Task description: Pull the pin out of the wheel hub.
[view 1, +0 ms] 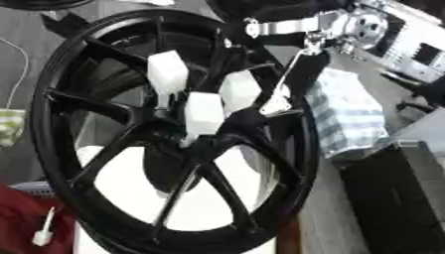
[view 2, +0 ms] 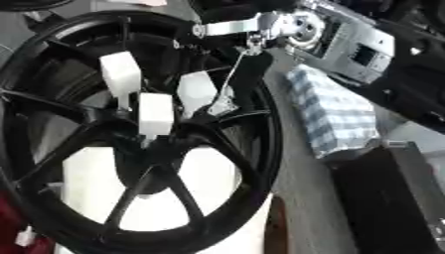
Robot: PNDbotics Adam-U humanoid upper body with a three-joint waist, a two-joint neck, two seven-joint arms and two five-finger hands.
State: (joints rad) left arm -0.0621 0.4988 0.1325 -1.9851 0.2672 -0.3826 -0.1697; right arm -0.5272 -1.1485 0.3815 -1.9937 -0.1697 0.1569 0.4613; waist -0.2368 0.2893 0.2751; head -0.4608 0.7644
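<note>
The right hand (view 1: 294, 74) is being held beside the white pin (view 1: 240, 90) in the wheel hub (view 1: 195, 144) (fingers open). The pin is being judged light, stiff plastic, best gripped by its blocky head.

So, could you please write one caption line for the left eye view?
Robot hand reaching from the upper right into the centre of a large black spoked wheel, white pins at the hub.

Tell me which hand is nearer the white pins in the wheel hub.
Right. The right hand reaches in from the upper right, close beside the white pins at the wheel hub; the left hand shows in neither view.
</note>
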